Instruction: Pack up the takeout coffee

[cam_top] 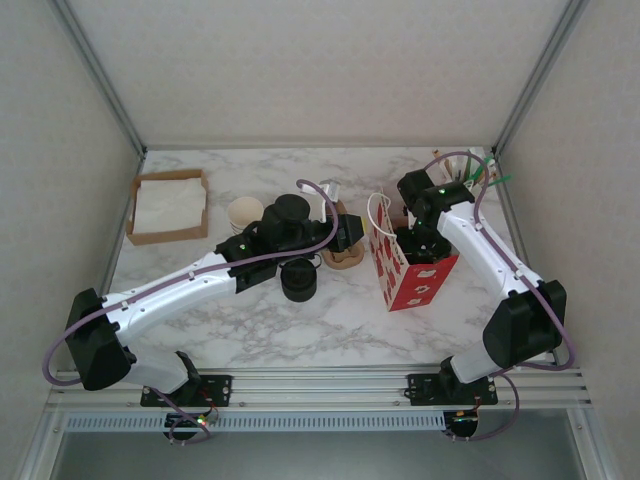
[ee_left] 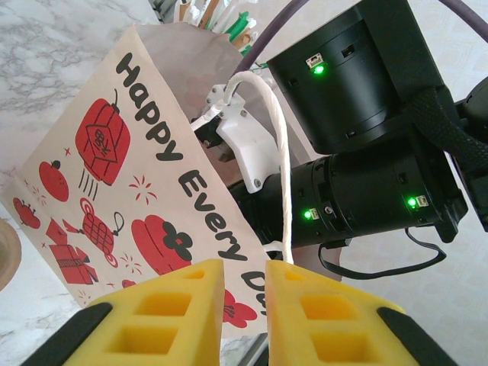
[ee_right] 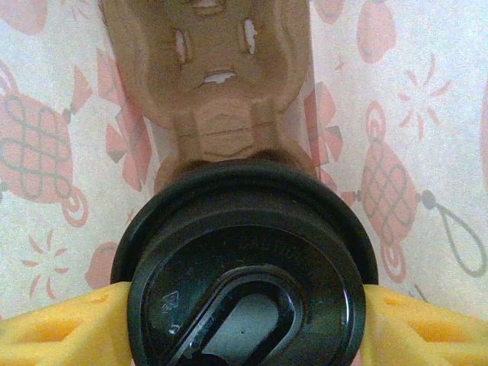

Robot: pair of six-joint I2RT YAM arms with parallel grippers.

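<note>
Right wrist view: the takeout coffee (ee_right: 244,290) hangs in my right tool (ee_right: 244,329). Its yellow foam pads (ee_right: 53,328) are closed on the cup from both sides, meeting it beneath the overhang of the glossy black lid. All this is inside the printed paper bag (ee_right: 427,114), with its walls all round. Below the cup lies a brown moulded-pulp cup carrier (ee_right: 221,99), matte and fibrous, with slotted pockets; I cannot tell whether the cup touches it. From the top external camera, the bag stands upright on the marble-patterned counter (cam_top: 330,320), right of centre, with the right arm reaching down into its mouth.

I judge the cup light, though top-heavy if filled. Its thin paper wall looks soft enough to buckle under a hard squeeze, and the snap-on lid seems the part most likely to pop. The hold belongs on the stiffer band just below the lid rim, gentle and level, so nothing escapes the sip hole. The lid's smooth plastic looks slippery, so foam should bite better on paper.

My left tool (ee_left: 244,305) sits just beside the bag, its pads drawn nearly together with a thin slit between them. The bag's white cord handle (ee_left: 278,152) runs down to them, but I cannot tell whether it is pinched. The bag is thin, creasable paper, and I expect it to tip easily
</note>
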